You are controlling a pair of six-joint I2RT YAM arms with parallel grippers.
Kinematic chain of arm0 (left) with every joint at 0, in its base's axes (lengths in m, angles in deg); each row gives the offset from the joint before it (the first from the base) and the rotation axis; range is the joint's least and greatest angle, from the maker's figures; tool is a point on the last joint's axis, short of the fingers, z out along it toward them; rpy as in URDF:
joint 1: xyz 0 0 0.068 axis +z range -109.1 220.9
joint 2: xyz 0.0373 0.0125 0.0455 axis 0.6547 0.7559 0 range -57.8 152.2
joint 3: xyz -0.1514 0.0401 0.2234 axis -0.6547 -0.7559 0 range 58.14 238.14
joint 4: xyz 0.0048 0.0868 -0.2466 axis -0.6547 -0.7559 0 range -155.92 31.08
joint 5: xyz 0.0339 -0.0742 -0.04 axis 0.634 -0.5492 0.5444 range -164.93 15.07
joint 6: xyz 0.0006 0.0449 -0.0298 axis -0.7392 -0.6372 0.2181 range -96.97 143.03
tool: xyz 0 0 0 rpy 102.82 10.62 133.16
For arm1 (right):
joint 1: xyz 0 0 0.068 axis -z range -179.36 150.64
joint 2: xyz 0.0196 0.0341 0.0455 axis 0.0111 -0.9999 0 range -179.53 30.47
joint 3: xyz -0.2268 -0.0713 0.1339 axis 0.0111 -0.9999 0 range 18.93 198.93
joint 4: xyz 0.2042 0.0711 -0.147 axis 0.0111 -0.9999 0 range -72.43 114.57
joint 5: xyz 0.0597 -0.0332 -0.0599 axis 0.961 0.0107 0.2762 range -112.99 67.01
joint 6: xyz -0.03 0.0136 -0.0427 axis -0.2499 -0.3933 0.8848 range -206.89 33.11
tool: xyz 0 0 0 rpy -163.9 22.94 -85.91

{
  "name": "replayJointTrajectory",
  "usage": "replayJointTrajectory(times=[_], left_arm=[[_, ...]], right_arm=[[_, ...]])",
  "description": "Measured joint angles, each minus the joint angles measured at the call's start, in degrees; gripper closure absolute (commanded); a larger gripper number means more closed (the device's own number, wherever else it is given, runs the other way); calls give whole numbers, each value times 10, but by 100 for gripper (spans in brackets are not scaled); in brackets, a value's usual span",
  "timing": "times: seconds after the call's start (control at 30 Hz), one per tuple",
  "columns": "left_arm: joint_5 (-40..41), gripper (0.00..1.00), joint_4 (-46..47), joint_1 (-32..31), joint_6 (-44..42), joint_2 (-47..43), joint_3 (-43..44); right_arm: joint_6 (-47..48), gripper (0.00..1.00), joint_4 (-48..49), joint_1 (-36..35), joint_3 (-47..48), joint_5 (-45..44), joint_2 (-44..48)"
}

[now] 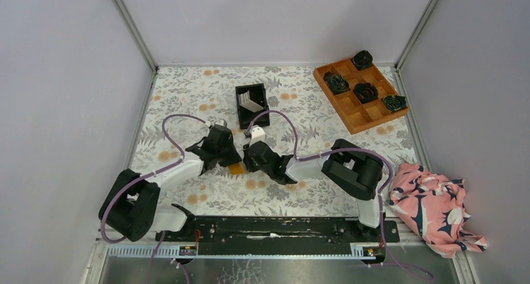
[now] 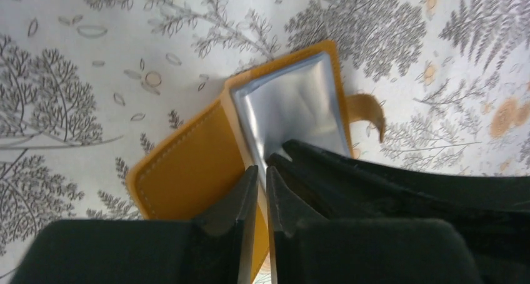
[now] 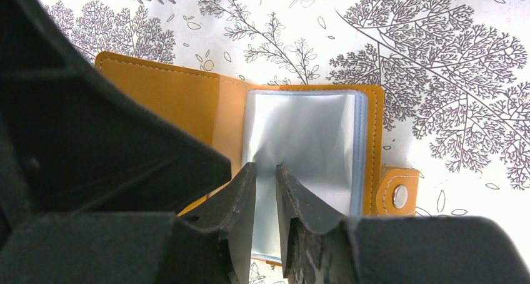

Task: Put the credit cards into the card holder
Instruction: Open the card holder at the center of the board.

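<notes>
From above, the card holder [image 1: 236, 168] showed just an orange corner, the rest buried under the left arm [image 1: 215, 147] and right arm [image 1: 265, 159]. The credit cards [image 1: 252, 101] in the black bin [image 1: 239, 106] were too small to count. Up close, the left fingers [image 2: 242, 199] and right fingers [image 3: 240, 199] masked the holder's near edge, and any pinch was impossible to call.

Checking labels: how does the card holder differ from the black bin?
The card holder is orange-tan and lies open; the black bin is a walled box. The black bin stands farther back on the floral cloth than the card holder. The black bin holds cards; the card holder shows a shiny sleeve. Both rest on the cloth.
</notes>
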Motion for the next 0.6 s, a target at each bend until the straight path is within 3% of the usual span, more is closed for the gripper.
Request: replayJointTrajectory(times=[0.3, 0.6], left_arm=[[47, 85, 5, -40, 48, -47, -58], [81, 85, 48, -76, 82, -26, -83]], right_arm=[[-12, 74, 7, 2, -13, 1, 7], [-19, 71, -6, 13, -26, 2, 25]])
